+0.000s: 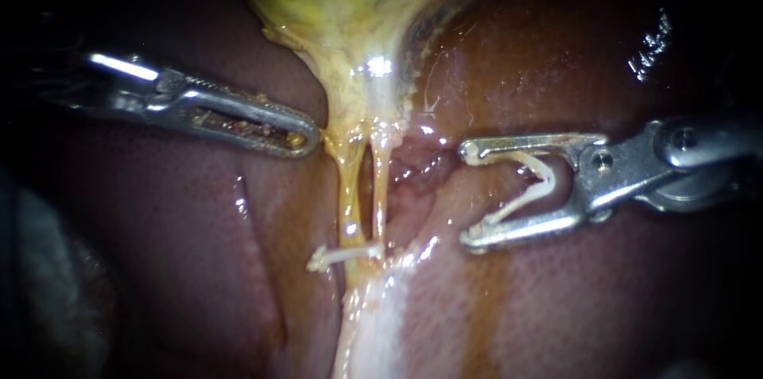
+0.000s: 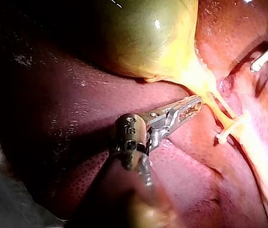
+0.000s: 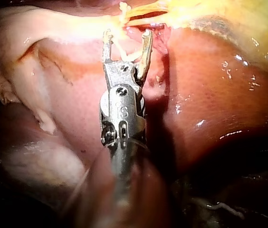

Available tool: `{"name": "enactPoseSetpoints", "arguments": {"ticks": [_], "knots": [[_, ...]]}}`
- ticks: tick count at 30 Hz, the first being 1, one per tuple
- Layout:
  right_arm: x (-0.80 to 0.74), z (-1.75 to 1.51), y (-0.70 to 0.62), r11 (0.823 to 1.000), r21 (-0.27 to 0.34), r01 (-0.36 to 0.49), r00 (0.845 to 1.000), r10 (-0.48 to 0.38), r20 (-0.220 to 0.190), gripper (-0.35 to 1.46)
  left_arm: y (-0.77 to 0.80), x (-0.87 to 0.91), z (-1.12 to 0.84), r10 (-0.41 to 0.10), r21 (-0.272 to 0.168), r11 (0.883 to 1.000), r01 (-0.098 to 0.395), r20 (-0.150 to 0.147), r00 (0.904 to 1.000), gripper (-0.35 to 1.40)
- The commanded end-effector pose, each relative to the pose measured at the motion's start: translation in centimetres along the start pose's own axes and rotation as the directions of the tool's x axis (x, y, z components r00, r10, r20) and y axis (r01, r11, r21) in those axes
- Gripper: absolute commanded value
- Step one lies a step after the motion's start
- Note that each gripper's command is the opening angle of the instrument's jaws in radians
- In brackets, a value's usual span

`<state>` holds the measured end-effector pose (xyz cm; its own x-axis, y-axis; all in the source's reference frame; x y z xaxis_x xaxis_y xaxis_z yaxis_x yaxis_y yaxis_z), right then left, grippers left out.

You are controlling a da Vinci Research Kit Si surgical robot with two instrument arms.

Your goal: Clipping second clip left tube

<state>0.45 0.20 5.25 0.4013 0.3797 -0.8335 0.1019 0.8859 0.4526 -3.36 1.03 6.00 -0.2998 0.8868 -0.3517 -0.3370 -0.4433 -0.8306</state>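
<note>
Two thin yellow tubes run down from the gallbladder (image 1: 350, 5) neck: the left tube (image 1: 348, 188) and the right tube (image 1: 381, 188). A white clip (image 1: 346, 253) sits across the lower end of the left tube. My right instrument (image 1: 470, 195) stands to the right of both tubes, apart from them. Its jaws are spread wide and carry an open white clip (image 1: 540, 180) seated against both of them. In the right wrist view its jaws (image 3: 127, 35) point at the tubes (image 3: 143, 12) just ahead. My left instrument (image 1: 306, 139) has its jaws shut, with the tip right beside the gallbladder neck.
Reddish-brown liver (image 1: 556, 307) surrounds the tubes on both sides. A pale band of tissue (image 1: 381, 323) runs down below the clip. In the left wrist view the green gallbladder (image 2: 148, 33) lies ahead of my left instrument (image 2: 193, 103).
</note>
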Motion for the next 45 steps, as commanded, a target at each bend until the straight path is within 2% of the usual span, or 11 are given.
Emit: {"name": "enactPoseSetpoints", "arguments": {"ticks": [1, 6, 12, 15, 20, 28, 33, 45], "knots": [[0.00, 0.00, 0.00, 1.000, 0.003, 0.000, 1.000, 0.000, -0.001, 0.49, 0.01, 0.01, -0.02, 0.000, -0.002, 1.000, 0.000, 0.001, 1.0000, -0.35], [0.00, 0.00, 0.00, 1.000, 0.006, 0.000, 1.000, 0.000, -0.001, 0.50, 0.09, 0.09, -0.26, -0.006, -0.017, 1.000, 0.006, 0.010, 0.9999, -0.35], [0.00, 0.00, -0.01, 1.000, 0.009, 0.000, 1.000, 0.000, -0.001, 0.50, 0.20, 0.19, -0.59, -0.016, -0.007, 1.000, 0.016, 0.001, 0.9999, -0.35], [0.00, 0.01, -0.02, 1.000, 0.015, 0.000, 1.000, 0.000, -0.001, 0.50, 0.21, 0.21, -0.68, -0.019, -0.001, 1.000, 0.019, -0.003, 0.9998, -0.35], [0.03, 0.10, -0.05, 1.000, 0.029, 0.002, 1.000, -0.002, 0.000, 0.50, 0.21, 0.20, -0.68, -0.019, 0.001, 1.000, 0.019, -0.004, 0.9998, -0.35], [0.05, 0.49, -0.14, 0.990, 0.036, -0.136, 0.991, 0.136, 0.005, 0.50, 0.16, 0.20, -0.64, -0.017, 0.002, 1.000, 0.017, -0.005, 0.9998, -0.35], [0.05, 0.70, -0.11, 0.978, 0.038, -0.205, 0.979, 0.205, -0.003, 0.50, 0.15, 0.20, -0.64, -0.017, 0.002, 1.000, 0.017, -0.005, 0.9998, -0.35], [-0.03, 1.01, 0.03, 0.959, 0.059, -0.276, 0.961, 0.277, -0.009, 0.50, 0.23, 0.21, -0.65, -0.021, 0.005, 1.000, 0.021, -0.006, 0.9998, -0.35]]}}
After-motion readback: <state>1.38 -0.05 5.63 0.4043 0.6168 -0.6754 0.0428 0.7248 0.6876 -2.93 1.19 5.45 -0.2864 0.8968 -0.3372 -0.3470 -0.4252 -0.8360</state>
